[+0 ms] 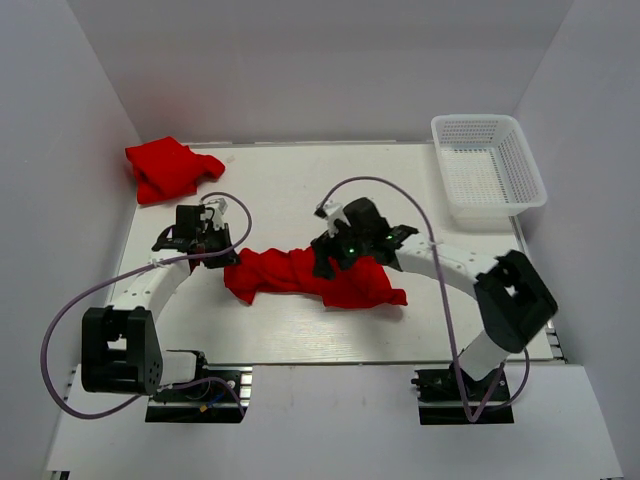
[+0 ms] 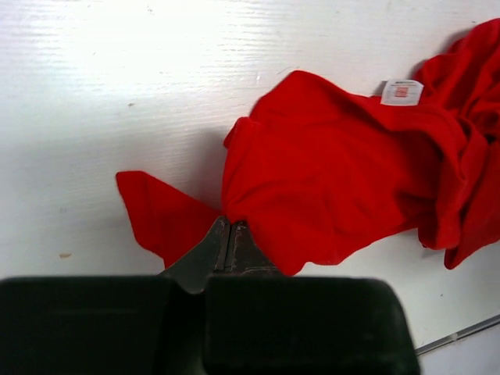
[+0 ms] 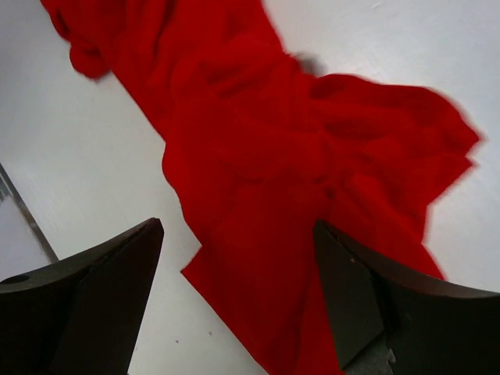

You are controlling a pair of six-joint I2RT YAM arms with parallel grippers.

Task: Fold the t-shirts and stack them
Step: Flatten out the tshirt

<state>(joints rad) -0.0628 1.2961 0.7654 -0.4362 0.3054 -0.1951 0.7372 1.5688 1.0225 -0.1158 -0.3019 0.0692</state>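
One broad white table [image 1: 280, 190] carries everything, boxed in by plain white walls on the left, right and far sides. Bare board runs across the far half between the two corners, and there's a narrower bare strip along the near edge, in front of the arm bases.

Biggest piece of cloth: the middle t-shirt [image 1: 300, 275], bright red, soft and rumpled. It is drawn out into a long left-to-right band at the table's centre, and its right end fans into a wider, creased flap.

Over to the far right corner, a white plastic mesh basket [image 1: 478, 119] sits, rectangular with a flared rim, hard against the right edge and well apart from any cloth.

Far left corner now: the far t-shirt [image 1: 165, 168], same red, lies in a loose, lumpy heap right at the left edge, well apart from the right arm.

Down at the left fingers [image 2: 226, 242], they're pinched tight together on the middle t-shirt's left end. The cloth gathers to a point at their tips, with a small triangular flap lying flat on the table just left of them.

The right fingers [image 3: 351, 289] stand wide apart above the shirt's right flap, red folds filling the gap beneath them, gripping nothing.

Smallest of all, a white sewn label [image 2: 401, 92] shows on the middle t-shirt.
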